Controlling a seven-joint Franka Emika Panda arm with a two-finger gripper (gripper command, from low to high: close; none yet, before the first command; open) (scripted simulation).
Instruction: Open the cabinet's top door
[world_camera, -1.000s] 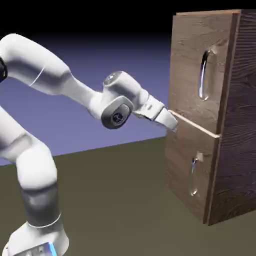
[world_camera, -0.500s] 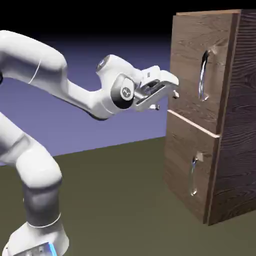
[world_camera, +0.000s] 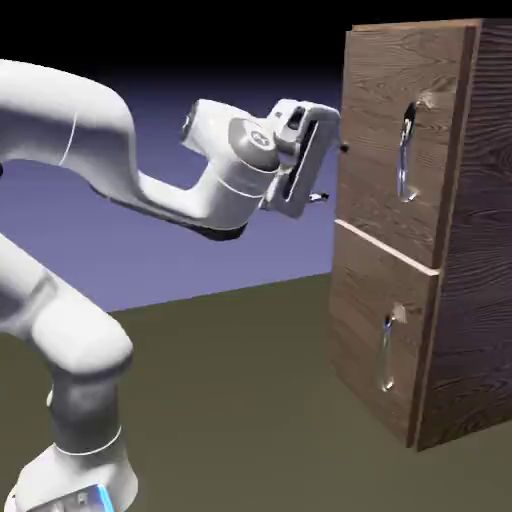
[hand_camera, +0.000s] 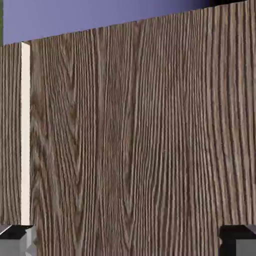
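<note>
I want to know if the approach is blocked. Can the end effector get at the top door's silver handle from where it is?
Probably yes: the open end effector faces the top door, with nothing between it and the handle, which sits off to the side.

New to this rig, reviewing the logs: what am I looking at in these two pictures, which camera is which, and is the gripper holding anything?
It is a rendered simulation. The white machine is a robot arm with a two-finger gripper at its end. It stands on a dark floor and is meant to open the top door of the wooden cabinet.

The exterior view comes from a fixed camera beside the robot: the arm reaches right, and the gripper sits close to the top door's left edge, well short of its silver handle. A shorter door with its own handle lies below.

The hand view looks along the gripper. Wood grain fills it, with a pale strip near the left and the two grey fingertips in the bottom corners.

The gripper is open and holds nothing.
</note>
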